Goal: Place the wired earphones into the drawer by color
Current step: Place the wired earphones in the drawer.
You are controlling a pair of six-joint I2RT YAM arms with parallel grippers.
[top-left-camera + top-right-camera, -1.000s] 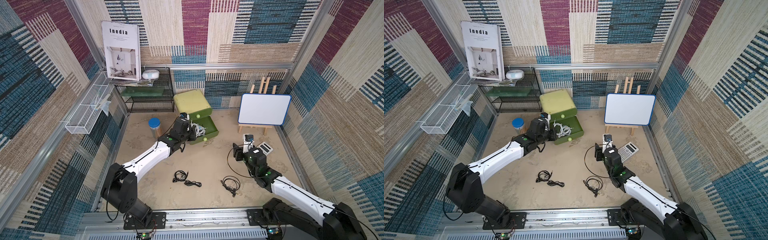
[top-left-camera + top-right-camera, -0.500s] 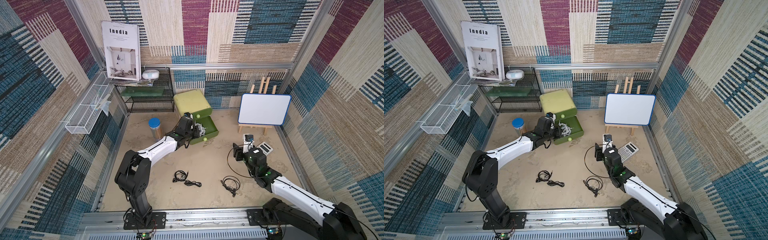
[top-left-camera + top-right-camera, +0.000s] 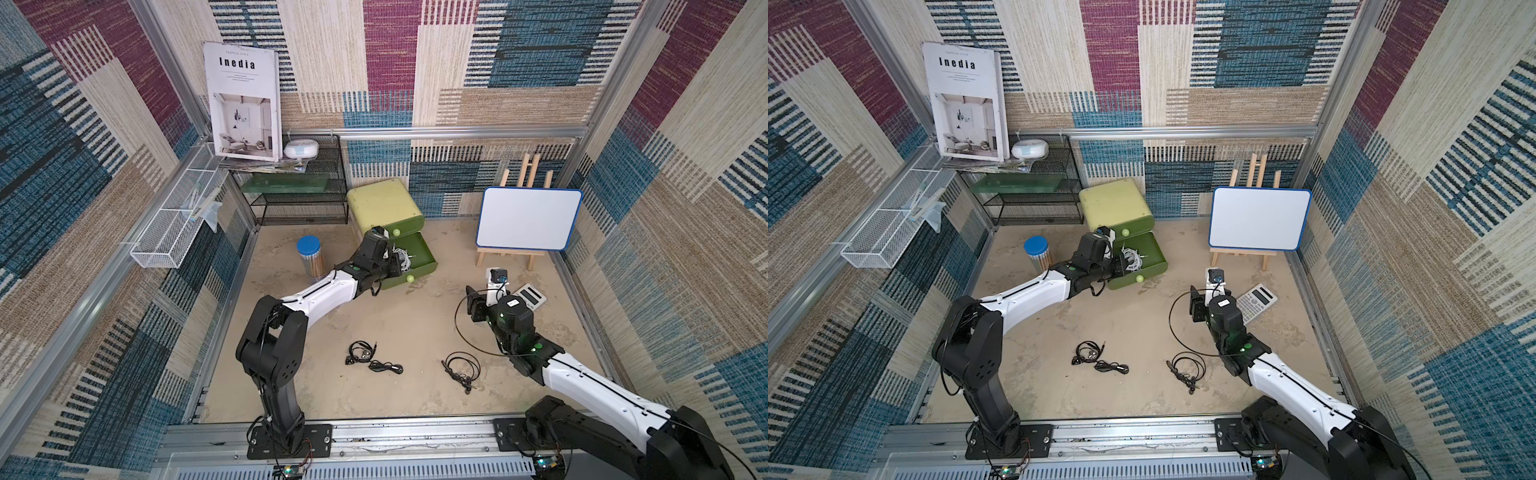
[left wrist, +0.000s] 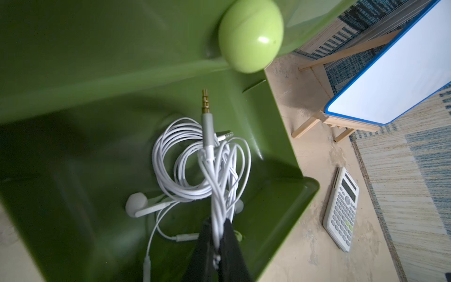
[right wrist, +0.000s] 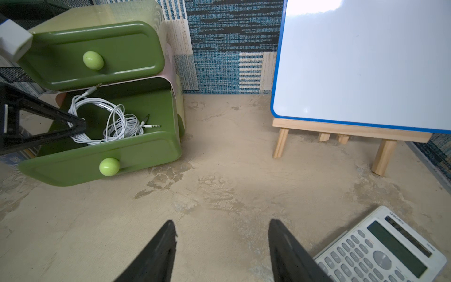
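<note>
The green cabinet's lower drawer (image 3: 424,262) (image 3: 1158,261) (image 5: 146,151) is pulled open, and the upper one is closed. My left gripper (image 4: 217,221) (image 3: 395,266) (image 3: 1121,264) reaches into it, shut on a coiled bundle of white wired earphones (image 4: 205,166) (image 5: 107,119) that hangs over the drawer floor. More white cable and an earbud (image 4: 136,203) lie below it. Three black earphone bundles lie on the floor (image 3: 359,352) (image 3: 384,366) (image 3: 461,368). My right gripper (image 5: 222,224) (image 3: 473,301) (image 3: 1196,307) hovers open and empty over bare floor.
A white calculator (image 3: 528,296) (image 5: 380,251) lies just right of my right gripper. A whiteboard on a wooden easel (image 3: 528,218) stands at the back right. A blue-lidded jar (image 3: 309,259) and a black wire shelf (image 3: 299,195) are left of the cabinet.
My left arm has stretched forward, lowering the white earphones a little over the open drawer. The right arm has not moved.
</note>
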